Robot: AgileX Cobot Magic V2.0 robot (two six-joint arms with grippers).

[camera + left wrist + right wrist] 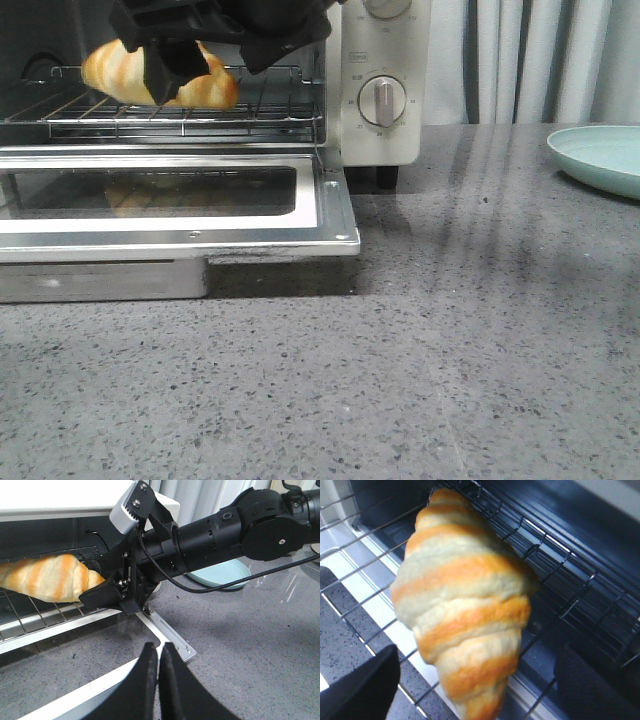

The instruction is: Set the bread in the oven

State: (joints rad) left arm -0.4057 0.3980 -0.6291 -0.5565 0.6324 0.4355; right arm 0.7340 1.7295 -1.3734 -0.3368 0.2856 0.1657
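The bread (120, 75), a golden croissant with cream stripes, lies on the wire rack (180, 122) inside the open cream-white oven (385, 130). It also shows in the left wrist view (45, 580) and the right wrist view (465, 605). My right gripper (205, 65) reaches into the oven mouth and straddles the bread. It is open, and a gap shows between each finger and the crust (475, 690). My left gripper (159, 650) is shut and empty, high over the counter in front of the oven door (175, 645). It is out of the front view.
The oven door (170, 235) lies folded down flat over the grey speckled counter (450, 350). A pale green plate (600, 155) sits at the right, also in the left wrist view (220, 577). Grey curtains hang behind.
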